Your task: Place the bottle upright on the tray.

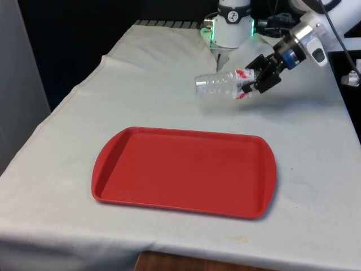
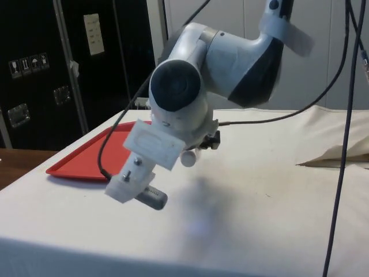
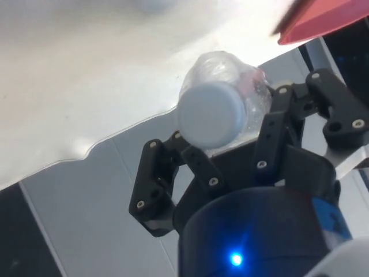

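A clear, crumpled plastic bottle [image 1: 217, 84] with a red label hangs lying on its side above the cloth, beyond the far edge of the red tray [image 1: 183, 172]. My gripper [image 1: 251, 81] is shut on the bottle's labelled end, reaching in from the front view's right. In the wrist view the bottle's pale cap [image 3: 210, 115] faces the camera, with the black fingers [image 3: 275, 124] pressed on either side of the bottle [image 3: 253, 92]. The tray has nothing on it. One corner of the tray [image 3: 323, 17] shows in the wrist view, and its edge [image 2: 86, 164] in the side view.
The white cloth [image 1: 316, 147] covers the table, with a fold near the robot's base [image 1: 228, 28]. Cables [image 2: 340, 144] hang at the arm's side. The table's front edge [image 1: 186, 261] runs just below the tray.
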You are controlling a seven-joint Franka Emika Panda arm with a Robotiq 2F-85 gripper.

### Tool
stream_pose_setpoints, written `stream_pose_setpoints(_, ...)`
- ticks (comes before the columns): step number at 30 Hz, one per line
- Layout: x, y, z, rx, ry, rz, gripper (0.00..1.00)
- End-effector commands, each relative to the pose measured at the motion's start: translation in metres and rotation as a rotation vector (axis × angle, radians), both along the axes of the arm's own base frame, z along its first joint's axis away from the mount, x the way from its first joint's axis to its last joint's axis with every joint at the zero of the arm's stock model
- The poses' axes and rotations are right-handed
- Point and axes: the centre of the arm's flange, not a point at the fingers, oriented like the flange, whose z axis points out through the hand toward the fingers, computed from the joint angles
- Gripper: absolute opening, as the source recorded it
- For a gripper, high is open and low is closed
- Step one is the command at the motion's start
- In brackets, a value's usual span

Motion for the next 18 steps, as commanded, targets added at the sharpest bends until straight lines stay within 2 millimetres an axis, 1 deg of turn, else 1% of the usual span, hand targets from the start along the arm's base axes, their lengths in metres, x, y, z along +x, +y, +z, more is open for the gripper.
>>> stream_pose_setpoints(1, 0.000, 0.000, 0.006, 0.012, 0.008, -0.001, 0.33)
stream_pose_setpoints(4, 0.000, 0.000, 0.015, 0.012, 0.014, 0.000, 0.33)
stream_pose_setpoints(5, 0.001, 0.000, 0.012, 0.004, 0.008, 0.001, 0.33)
stream_pose_setpoints(11, 0.003, 0.000, 0.029, 0.016, 0.019, 0.001, 0.33)
stream_pose_setpoints(12, 0.004, 0.000, 0.035, 0.018, 0.020, 0.002, 0.33)
stream_pose_setpoints(14, 0.005, 0.001, 0.035, 0.013, 0.015, 0.004, 0.33)
stream_pose_setpoints(18, 0.006, 0.001, 0.049, 0.024, 0.025, 0.002, 0.33)
